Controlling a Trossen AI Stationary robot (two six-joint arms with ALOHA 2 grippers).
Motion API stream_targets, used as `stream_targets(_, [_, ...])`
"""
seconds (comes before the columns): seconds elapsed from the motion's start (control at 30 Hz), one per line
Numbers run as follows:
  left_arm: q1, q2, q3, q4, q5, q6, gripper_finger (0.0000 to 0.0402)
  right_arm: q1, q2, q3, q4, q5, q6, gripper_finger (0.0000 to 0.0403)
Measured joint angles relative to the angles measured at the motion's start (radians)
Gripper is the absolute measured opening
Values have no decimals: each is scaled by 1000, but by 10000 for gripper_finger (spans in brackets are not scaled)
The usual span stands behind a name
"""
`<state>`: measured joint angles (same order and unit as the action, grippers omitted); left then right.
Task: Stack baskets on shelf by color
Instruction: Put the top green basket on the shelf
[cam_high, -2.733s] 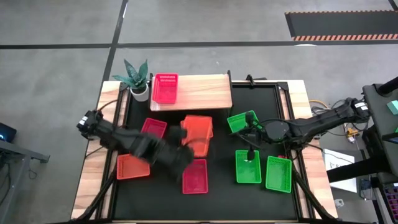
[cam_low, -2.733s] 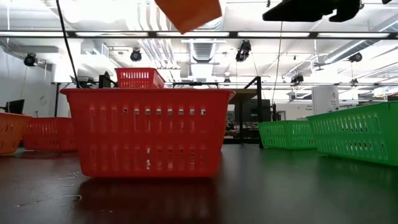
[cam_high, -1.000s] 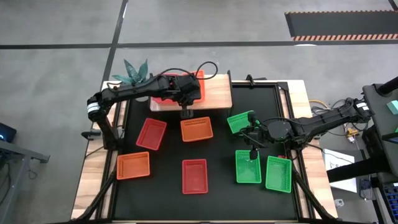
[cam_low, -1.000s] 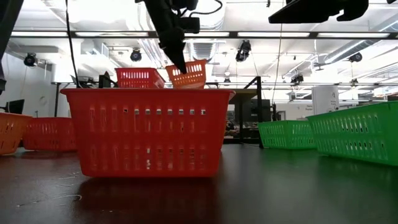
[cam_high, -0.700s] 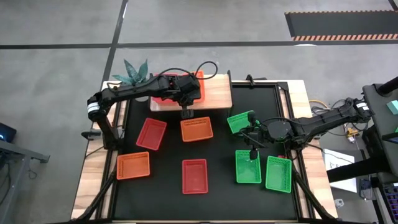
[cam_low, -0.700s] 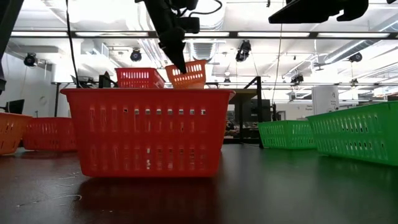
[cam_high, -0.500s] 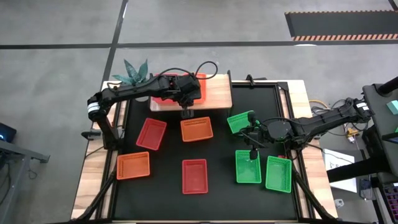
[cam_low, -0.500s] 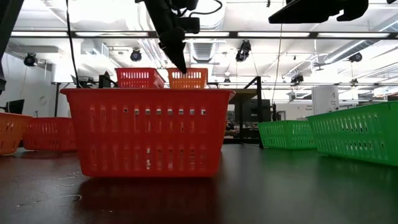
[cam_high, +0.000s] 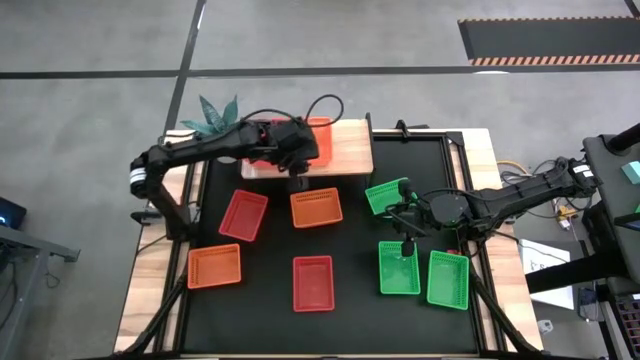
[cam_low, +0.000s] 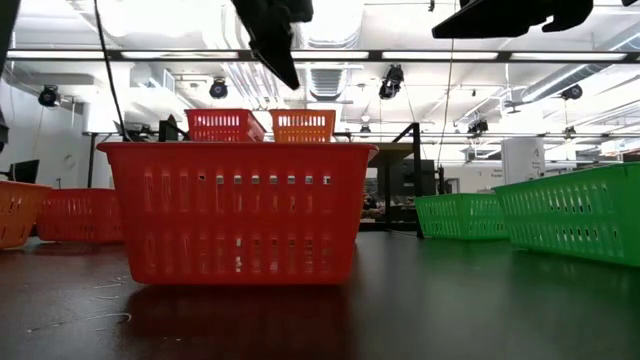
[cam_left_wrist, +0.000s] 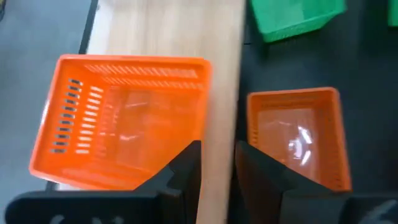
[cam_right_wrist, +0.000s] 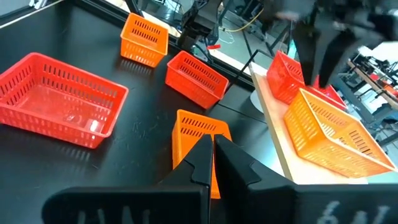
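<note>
Orange basket (cam_left_wrist: 124, 121) empty on shelf (cam_left_wrist: 221, 68), beside red basket (cam_low: 224, 124).

Wooden shelf (cam_high: 345, 150) — red basket (cam_high: 262, 152), orange basket (cam_high: 318, 138), black tabletop (cam_high: 350, 270) — scattered baskets

Orange basket (cam_left_wrist: 124, 118) with slotted mesh walls on pale wood shelf (cam_left_wrist: 180, 28); green baskets (cam_high: 420, 272) on black tabletop (cam_high: 350, 240).

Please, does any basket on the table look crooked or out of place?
Yes. One green basket, right of the table's middle, lies turned at an angle, while the two other green baskets nearer the front lie almost square to the table edge. Nothing looks spilled or damaged.
</note>
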<state>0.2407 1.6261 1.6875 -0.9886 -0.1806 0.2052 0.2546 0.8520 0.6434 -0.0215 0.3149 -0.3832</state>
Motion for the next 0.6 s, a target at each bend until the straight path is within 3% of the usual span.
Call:
stream_targets(0.17, [-103,-127,-166,115,6,-16,71,0,0,0,0,0,34,9])
stream_targets(0.4, [-259,-353,-546,572,6,-8,53,0,10,0,5,43,137,9])
stream_targets(0.6, [-308,-516,-833,941,5,43,51,0,98,-7,31,81,288,9])
